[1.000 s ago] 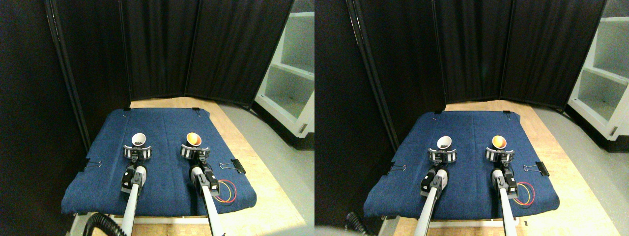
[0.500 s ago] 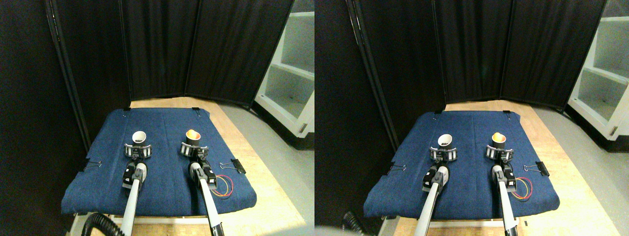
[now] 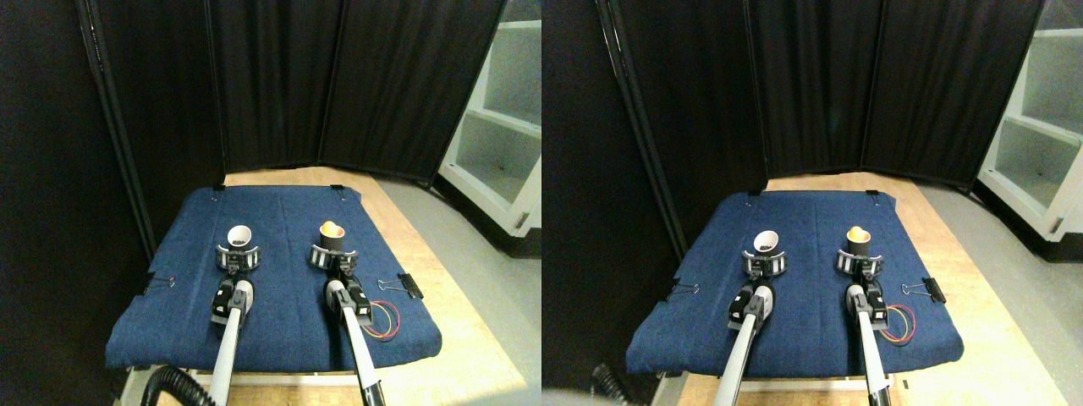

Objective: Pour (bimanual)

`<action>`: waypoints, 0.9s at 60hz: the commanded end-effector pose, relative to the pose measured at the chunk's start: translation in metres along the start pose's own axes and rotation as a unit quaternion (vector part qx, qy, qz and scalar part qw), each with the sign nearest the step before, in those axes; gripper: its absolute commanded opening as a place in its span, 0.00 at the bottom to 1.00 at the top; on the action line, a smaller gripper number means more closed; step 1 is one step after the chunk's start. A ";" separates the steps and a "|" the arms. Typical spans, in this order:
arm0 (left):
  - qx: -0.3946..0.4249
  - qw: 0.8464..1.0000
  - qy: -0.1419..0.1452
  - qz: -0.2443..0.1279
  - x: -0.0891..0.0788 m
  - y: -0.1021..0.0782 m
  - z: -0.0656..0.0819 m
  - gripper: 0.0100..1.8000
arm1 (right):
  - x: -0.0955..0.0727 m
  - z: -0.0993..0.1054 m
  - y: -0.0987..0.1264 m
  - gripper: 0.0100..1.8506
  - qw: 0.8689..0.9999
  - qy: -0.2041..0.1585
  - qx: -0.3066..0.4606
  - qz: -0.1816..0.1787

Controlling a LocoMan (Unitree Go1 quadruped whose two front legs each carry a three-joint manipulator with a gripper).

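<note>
A white cup (image 3: 239, 234) with something dark inside stands on the left of the blue cloth (image 3: 279, 211). My left gripper (image 3: 238, 256) has its striped fingers wrapped around the cup's base from the near side. To the right, a dark cup with an orange inside (image 3: 331, 231) is almost upright. My right gripper (image 3: 329, 255) is closed around its lower part in the same way. The two cups are two to three cup widths apart.
The cloth is clipped to a wooden table; a black binder clip (image 3: 409, 285) holds its right edge. A loop of red and yellow wire (image 3: 387, 320) lies beside my right arm. Black curtains (image 3: 338, 85) close the back, and a white shelf (image 3: 499, 127) stands at right.
The orange cup has gone from leaning toward the camera to nearly upright. Both grippers have edged slightly away from me, and the left one has narrowed around the white cup.
</note>
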 end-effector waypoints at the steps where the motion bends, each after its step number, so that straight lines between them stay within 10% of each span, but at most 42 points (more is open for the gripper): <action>1: -0.001 1.000 0.004 -0.014 0.001 -0.006 -0.002 0.65 | 0.001 -0.003 0.005 0.72 1.000 0.003 0.009 0.013; 17: -0.006 1.000 -0.004 -0.013 0.004 -0.004 0.001 0.61 | 0.002 -0.005 0.005 0.67 1.000 0.009 0.003 0.018; 26: -0.006 0.999 -0.040 -0.032 0.003 -0.006 0.002 0.21 | 0.003 -0.007 0.007 0.17 0.998 -0.057 -0.015 0.032; 54: 0.016 0.998 -0.046 -0.037 0.004 -0.009 0.007 0.18 | -0.005 -0.009 0.013 0.17 0.997 -0.049 -0.054 0.037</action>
